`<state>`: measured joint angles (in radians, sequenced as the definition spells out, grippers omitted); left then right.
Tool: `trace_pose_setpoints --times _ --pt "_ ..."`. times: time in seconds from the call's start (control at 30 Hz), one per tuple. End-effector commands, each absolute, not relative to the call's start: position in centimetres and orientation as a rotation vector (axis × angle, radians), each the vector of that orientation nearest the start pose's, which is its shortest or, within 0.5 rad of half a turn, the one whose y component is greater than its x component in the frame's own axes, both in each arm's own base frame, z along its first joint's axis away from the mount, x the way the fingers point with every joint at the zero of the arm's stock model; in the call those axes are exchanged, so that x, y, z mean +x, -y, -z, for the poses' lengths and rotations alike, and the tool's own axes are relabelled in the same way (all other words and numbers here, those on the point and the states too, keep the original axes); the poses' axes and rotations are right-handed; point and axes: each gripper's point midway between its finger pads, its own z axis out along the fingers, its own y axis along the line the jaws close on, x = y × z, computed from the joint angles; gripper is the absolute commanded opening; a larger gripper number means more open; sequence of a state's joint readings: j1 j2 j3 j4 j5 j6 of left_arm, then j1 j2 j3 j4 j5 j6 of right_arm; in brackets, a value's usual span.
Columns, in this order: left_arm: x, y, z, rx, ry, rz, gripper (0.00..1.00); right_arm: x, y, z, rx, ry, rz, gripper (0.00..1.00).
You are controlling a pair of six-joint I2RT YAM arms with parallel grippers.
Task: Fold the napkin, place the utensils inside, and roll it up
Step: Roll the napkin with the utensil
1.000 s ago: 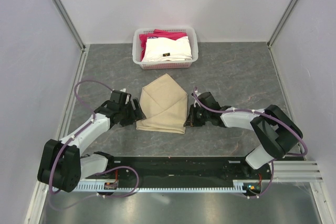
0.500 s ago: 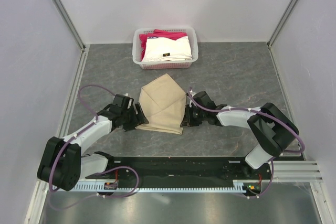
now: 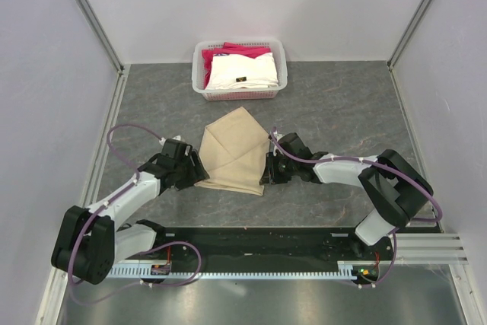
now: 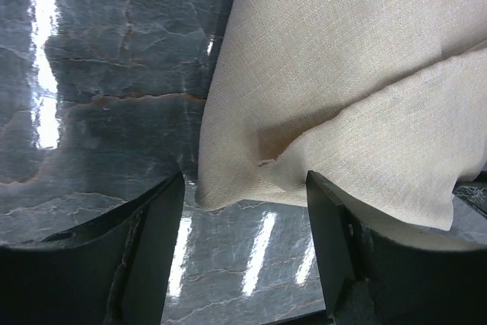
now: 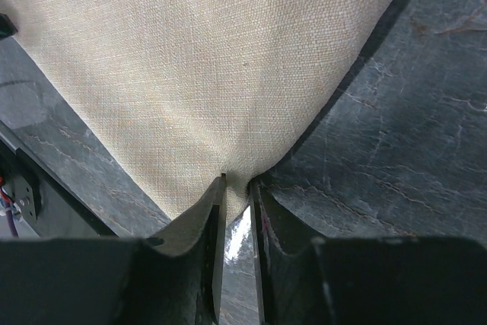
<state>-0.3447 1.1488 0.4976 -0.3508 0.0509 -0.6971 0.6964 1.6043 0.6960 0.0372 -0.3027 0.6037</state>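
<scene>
Jaws wide apart on the left gripper [image 4: 245, 188], the folded napkin [image 3: 236, 154] poking its near-left corner between them; right gripper [image 5: 237, 192] open just a sliver, tips at the cloth's near-right corner; napkin flat on the table [image 3: 342, 112], just nearer than the white basket [image 3: 240, 96].

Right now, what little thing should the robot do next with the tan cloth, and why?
Probably close the left tool on the napkin. Its fingers stand wide apart, with the napkin's near-left corner lying between them, not yet pinched. The right tool sits at the near-right corner with only a thin gap. A grip on that left corner would likely let the arm lift or roll the cloth.
</scene>
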Motion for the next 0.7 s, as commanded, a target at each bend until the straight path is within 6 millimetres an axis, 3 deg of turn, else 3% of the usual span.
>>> trace_pose_setpoints --times 0.0,0.3,0.67 --pt "23.0 10.7 -3.0 -0.519 -2.536 0.378 0.73 22.3 -27.6 -1.6 -0.289 -2.616 -0.828 0.27" --pt "23.1 11.1 -2.3 -0.535 -2.535 0.406 0.70 22.3 -27.5 -1.7 -0.290 -2.609 -0.827 0.30" --pt "22.6 11.2 -1.3 -0.542 -2.559 0.407 0.41 22.3 -26.7 -2.7 -0.311 -2.597 -0.777 0.42"
